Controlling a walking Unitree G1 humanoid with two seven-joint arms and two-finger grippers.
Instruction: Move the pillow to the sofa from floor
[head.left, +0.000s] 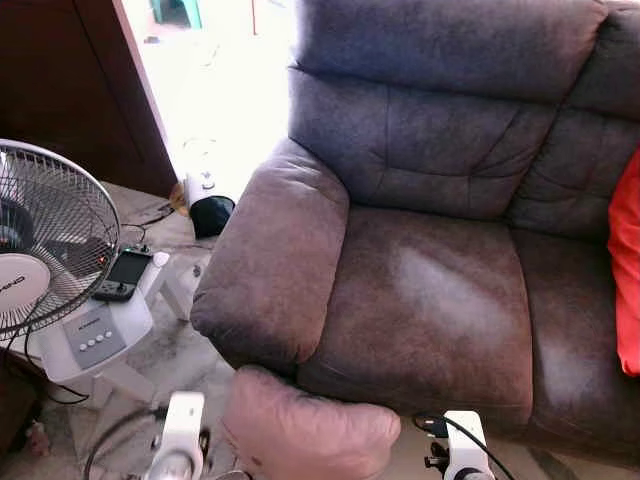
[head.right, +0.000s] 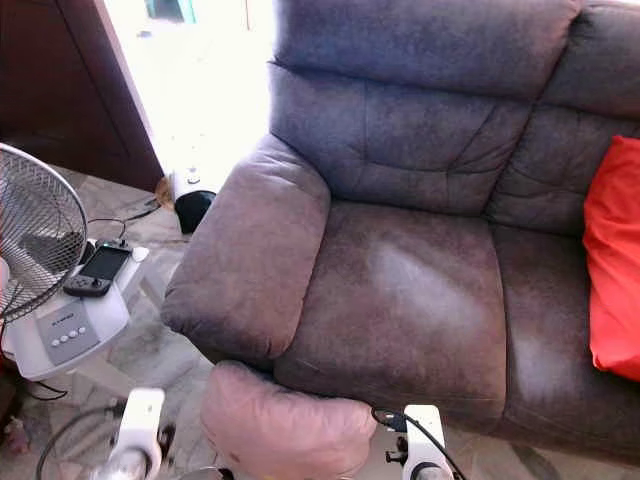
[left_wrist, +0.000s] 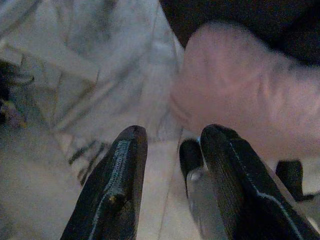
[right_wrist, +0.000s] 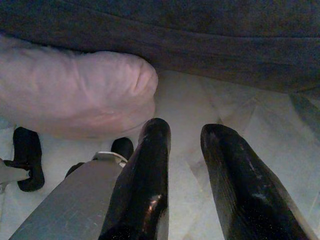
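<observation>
**Q:** Looking for the pillow, where's it at?

**Me:** Pink pillow (head.left: 305, 430) is on the tiled floor (head.left: 180, 355), right up against the front of the brown sofa (head.left: 430, 300), below the armrest (head.left: 270, 260). It sits between my two arms.

**Q:** And the jaws?

**Me:** My left gripper (left_wrist: 172, 150) and right gripper (right_wrist: 185, 150) both have fingers apart, holding nothing, just beside the pillow. Fan (head.left: 50, 240) off to my left, red cushion (head.right: 612, 270) on the seat.

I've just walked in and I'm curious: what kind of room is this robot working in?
Most likely a home living room. A big brown sofa fills the view, a pink pillow lies on the tiled floor before it, and a standing fan sits beside a sunlit doorway.
</observation>
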